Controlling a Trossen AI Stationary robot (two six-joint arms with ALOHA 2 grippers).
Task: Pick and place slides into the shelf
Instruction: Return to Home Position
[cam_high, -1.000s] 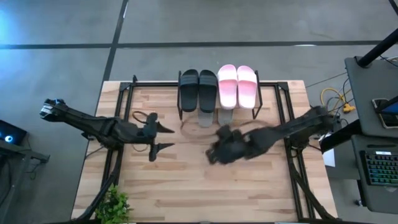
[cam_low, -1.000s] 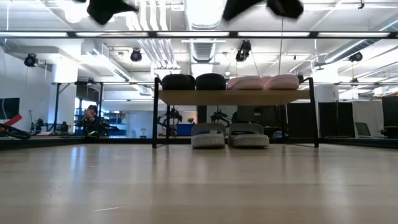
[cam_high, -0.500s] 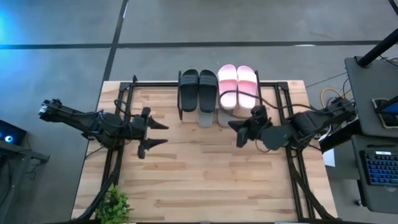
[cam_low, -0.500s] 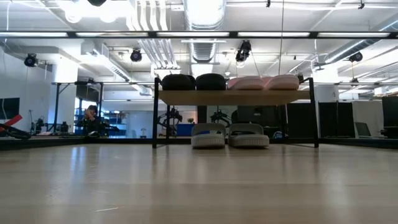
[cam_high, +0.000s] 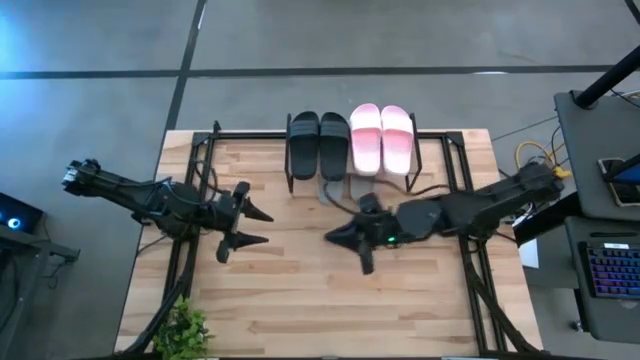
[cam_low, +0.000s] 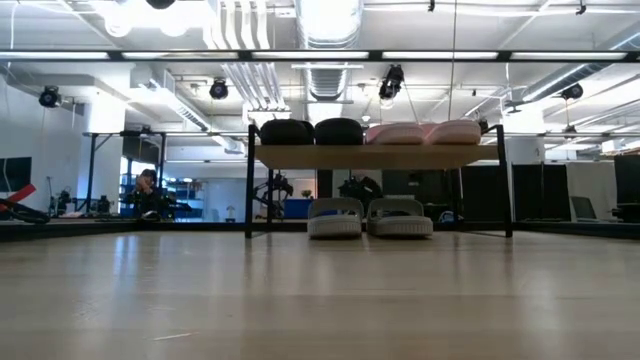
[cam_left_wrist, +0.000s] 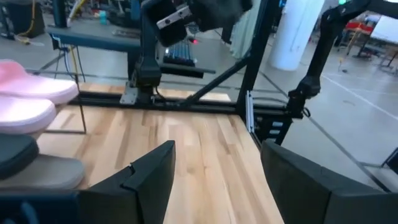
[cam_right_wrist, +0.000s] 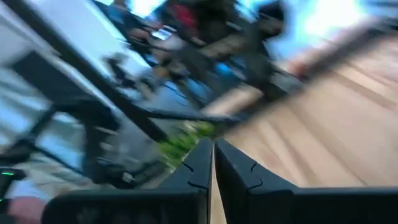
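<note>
The shelf (cam_high: 352, 172) stands at the table's far middle. On its wooden top board (cam_low: 370, 156) lie two black slides (cam_high: 318, 143) and two pale pink slides (cam_high: 381, 137), soles down. Two grey slides (cam_low: 370, 217) rest on the table beneath the board. My left gripper (cam_high: 266, 228) hovers open over the table left of the shelf, with nothing between its fingers (cam_left_wrist: 152, 180). My right gripper (cam_high: 335, 238) hovers shut and empty over the table's middle, on the near side of the shelf, pointing toward the left edge.
A small green plant (cam_high: 185, 330) sits at the table's near left corner. Dark frame rails (cam_high: 190, 190) run along both sides of the table. Bare wood lies on the near side of both grippers. A desk with a keyboard (cam_high: 610, 270) stands off the right edge.
Both grippers have risen out of the top of the low view. My right gripper has tipped from pointing down to nearly level; it drew back toward the right edge, then reached out over the middle again, staying shut. The slides have not moved.
</note>
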